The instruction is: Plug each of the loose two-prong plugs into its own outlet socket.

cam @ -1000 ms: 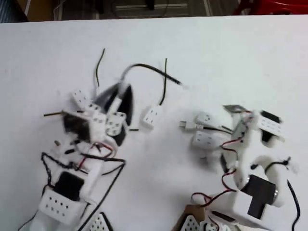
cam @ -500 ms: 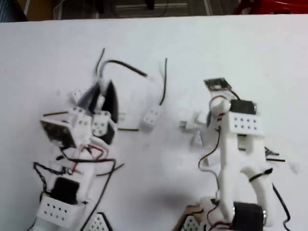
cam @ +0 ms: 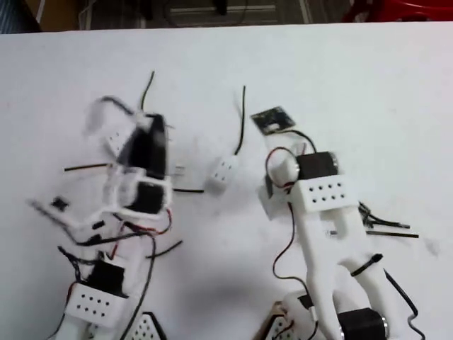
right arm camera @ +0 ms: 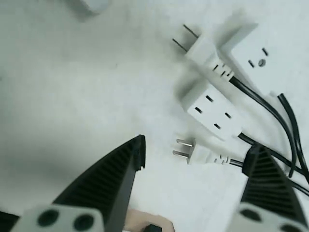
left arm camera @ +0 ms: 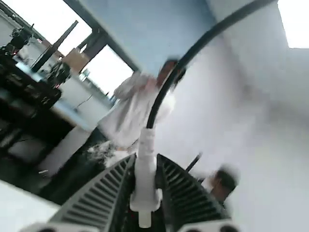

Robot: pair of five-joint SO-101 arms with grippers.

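Left fingers (left arm camera: 101,195) pinching one corded plug (left arm camera: 144,181); right fingers (right arm camera: 108,186) spread wide, near two plugs (right arm camera: 205,50) (right arm camera: 193,151), two sockets (right arm camera: 251,50) (right arm camera: 211,108)

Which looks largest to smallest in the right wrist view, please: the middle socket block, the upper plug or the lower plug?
Largest to smallest:
1. middle socket block
2. upper plug
3. lower plug

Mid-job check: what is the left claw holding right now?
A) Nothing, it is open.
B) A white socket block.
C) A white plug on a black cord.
C: in the left wrist view the left claw is shut on a white plug whose black cord arches away.
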